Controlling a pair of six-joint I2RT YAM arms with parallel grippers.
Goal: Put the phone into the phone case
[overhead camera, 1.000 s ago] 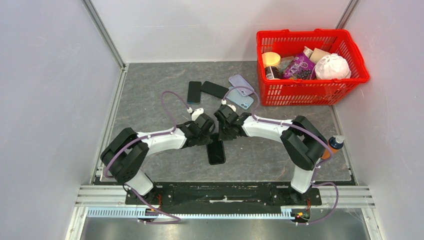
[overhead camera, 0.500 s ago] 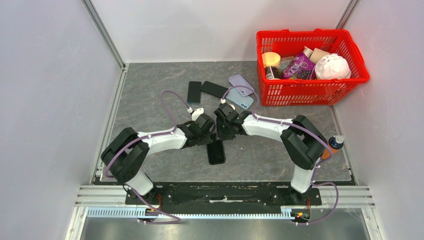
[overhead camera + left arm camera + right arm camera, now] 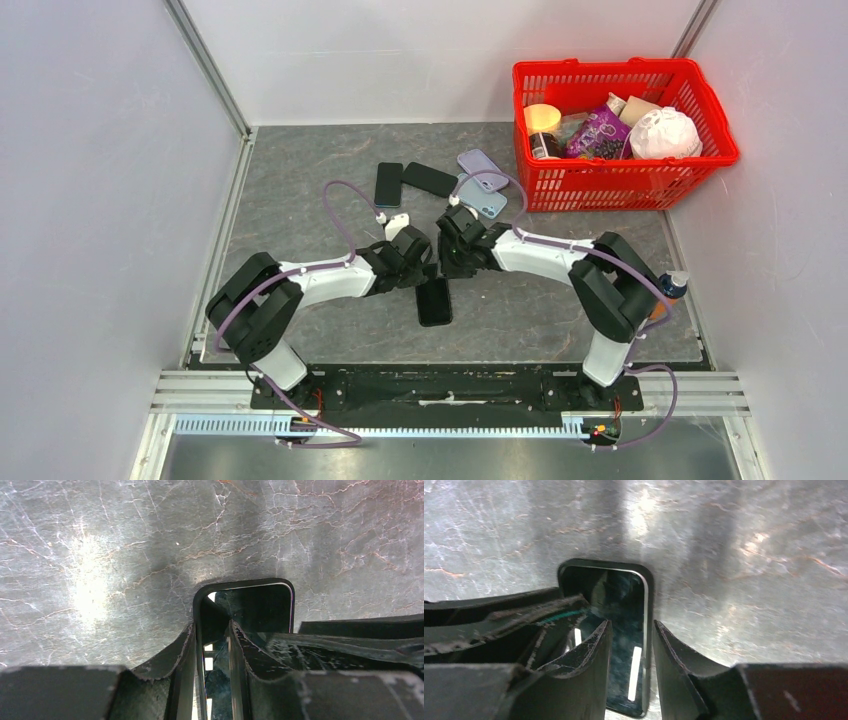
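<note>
Grey marbled worktop (image 3: 300,180), white walls around it, and both hands meet over one black phone (image 3: 434,303) in the middle. Your left hand (image 3: 212,630) is open only a sliver, its fingers astride the left rim of the phone case (image 3: 196,602), one tip outside the rim and the other over the glass. It has hold of that rim. Your right hand (image 3: 631,630) mirrors it on the opposite long edge, parted a little wider and holding nothing.

That reads to me as pressing and squaring, not lifting. The phone lies flat beneath both sets of fingertips and seems to be inside the dark rim, though I cannot tell if every corner is seated.

Beyond the hands lie two black handsets (image 3: 388,184), a lilac case (image 3: 482,167) and a pale blue phone (image 3: 484,200). Further out past your right hand sits a red basket (image 3: 600,190).

Any writing? A purple packet (image 3: 598,130) in the basket carries print too small to read. No brand shows on the phone.
</note>
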